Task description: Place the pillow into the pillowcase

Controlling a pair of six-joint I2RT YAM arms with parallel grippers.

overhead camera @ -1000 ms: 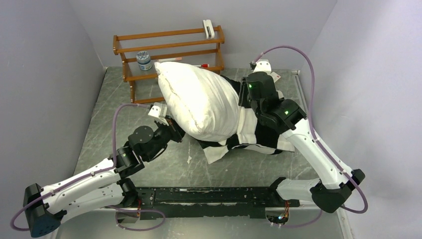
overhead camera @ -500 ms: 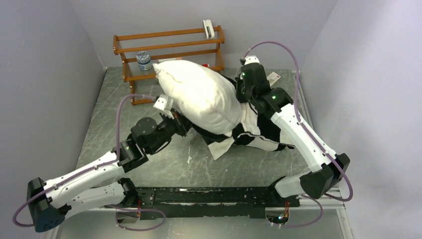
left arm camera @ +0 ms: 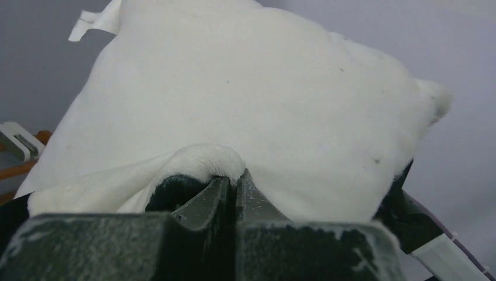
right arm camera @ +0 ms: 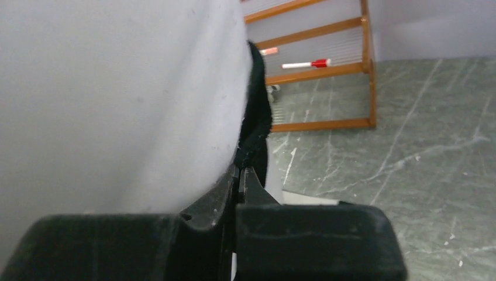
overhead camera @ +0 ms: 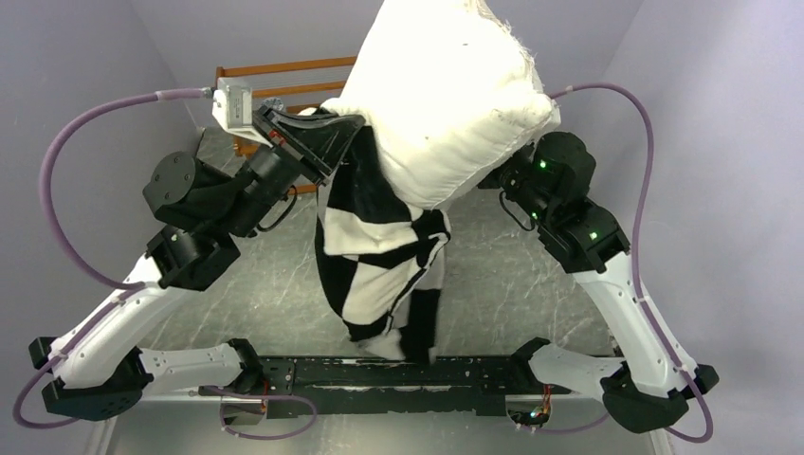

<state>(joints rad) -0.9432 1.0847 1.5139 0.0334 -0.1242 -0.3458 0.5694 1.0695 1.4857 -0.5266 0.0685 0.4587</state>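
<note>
**Left pincer** (left arm camera: 235, 182): jaws are pressed together on a plush white fold of the pillowcase (overhead camera: 379, 251). The pillow (overhead camera: 446, 95) sits directly ahead of and above the tips and fills most of the left wrist view.

**Right pincer** (right arm camera: 240, 175): jaws are closed on a black edge of the pillowcase. The pillow presses against its left side.

**Load:** the pillow hangs between the two pincers, high above the table (overhead camera: 531, 284). Only its lower end sits in the pillowcase mouth. The checkered sack hangs slack below both pincers.

**Obstructions:** in the top view the pillow hides the right pincer tips. A wooden rack (right arm camera: 327, 70) stands beyond the right pincer, with a red-capped marker (right arm camera: 304, 63) on one shelf.

**Markings:** a small white tag (left arm camera: 93, 20) sits at the pillow corner farthest from the left pincer. Its print cannot be read.
</note>
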